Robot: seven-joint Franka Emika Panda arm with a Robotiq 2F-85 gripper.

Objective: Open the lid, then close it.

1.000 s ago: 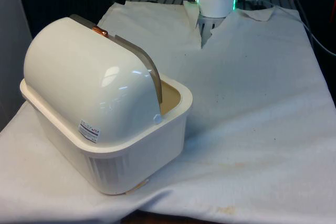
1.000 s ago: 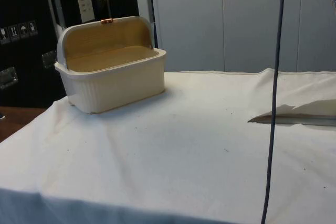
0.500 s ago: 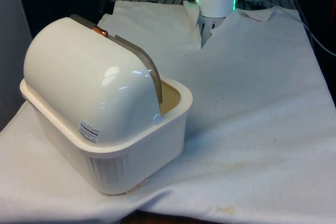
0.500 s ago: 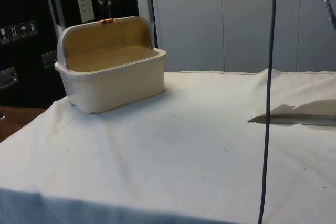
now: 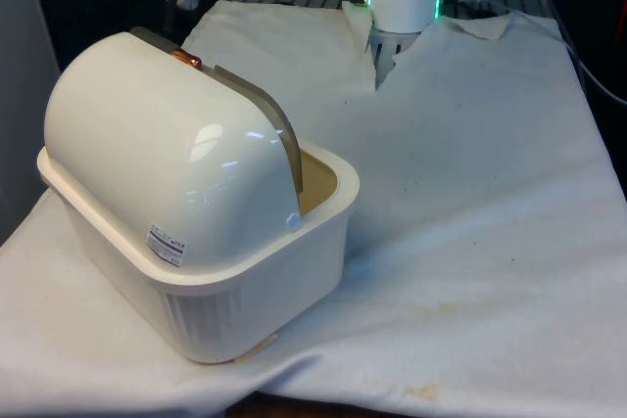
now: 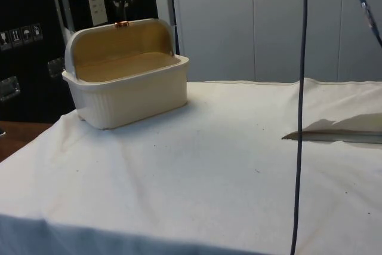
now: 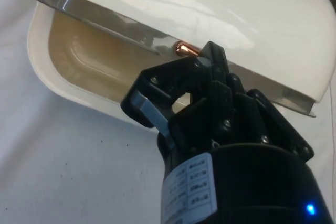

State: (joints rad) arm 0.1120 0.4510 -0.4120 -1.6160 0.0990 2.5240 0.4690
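The jaws [image 7: 181,95] are hanging narrowly parted and holding nothing, just above the copper knob [image 7: 186,49] on the open lid's [image 5: 157,159] edge. The box [image 6: 128,91] is sitting at the desk's [image 6: 227,165] corner.

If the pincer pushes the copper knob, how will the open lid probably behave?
The lid looks like stiff, glossy plastic, so it will likely roll shut in one piece, not bend. The small round copper knob may slip off the pincer. The bread box looks light; it might slide.
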